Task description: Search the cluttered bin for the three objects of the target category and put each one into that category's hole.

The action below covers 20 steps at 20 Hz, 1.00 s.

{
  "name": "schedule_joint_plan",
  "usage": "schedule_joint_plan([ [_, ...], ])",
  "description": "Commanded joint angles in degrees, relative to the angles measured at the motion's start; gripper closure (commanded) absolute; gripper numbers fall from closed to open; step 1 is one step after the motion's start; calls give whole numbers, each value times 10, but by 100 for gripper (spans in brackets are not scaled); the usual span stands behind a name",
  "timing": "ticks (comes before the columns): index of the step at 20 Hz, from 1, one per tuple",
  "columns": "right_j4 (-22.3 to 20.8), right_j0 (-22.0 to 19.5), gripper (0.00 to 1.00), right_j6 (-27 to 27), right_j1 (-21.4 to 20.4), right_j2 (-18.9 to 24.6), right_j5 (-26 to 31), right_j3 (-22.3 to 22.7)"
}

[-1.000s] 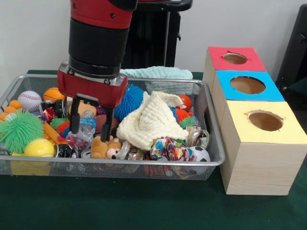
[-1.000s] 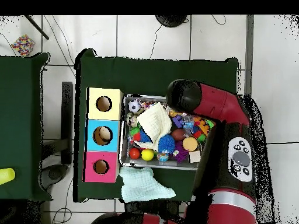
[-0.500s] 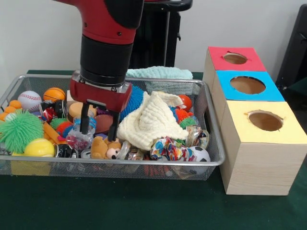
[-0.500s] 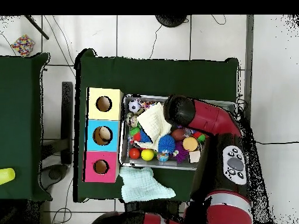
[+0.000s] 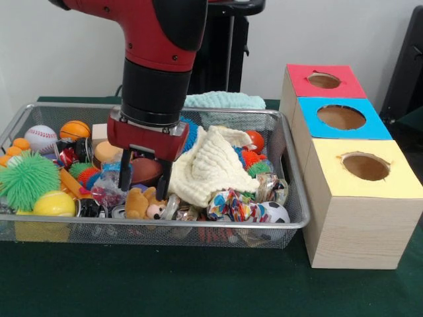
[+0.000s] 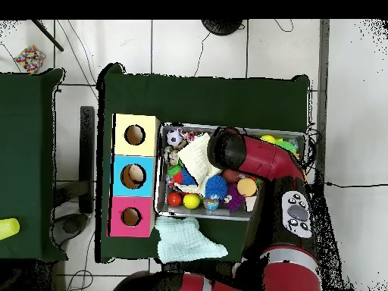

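A: While the gripper [image 5: 145, 179] hangs low in the wire bin [image 5: 291, 173], how much of the task looks done?

B: As far as I can judge, not much. The red hole [image 5: 324, 80], the blue hole [image 5: 341, 117] and the yellow hole [image 5: 365, 166] on the boxes at the right show nothing inside from here, so I cannot say that any object is already delivered.

A: And the claw?

B: Its two fingers are spread, above a small teddy bear near the front of the bin. It pinches nothing yet.

A: What stands in the way?

B: A cream cloth [image 5: 211, 165] lies just to the right of the fingers and covers part of the toys. The small teddy bear [image 5: 145, 203] lies near the front, and a green spiky ball [image 5: 26, 179] is far left. A light green towel [image 5: 221, 100] lies behind the bin.
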Motion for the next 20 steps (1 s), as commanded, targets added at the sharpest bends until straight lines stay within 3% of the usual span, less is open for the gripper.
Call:
schedule_joint_plan([
  [1,23,7,0,150,44,20,-52,68],
  [13,21,2,0,141,93,26,-133,74],
  [20,18,7,0,118,95,10,-126,59],
])
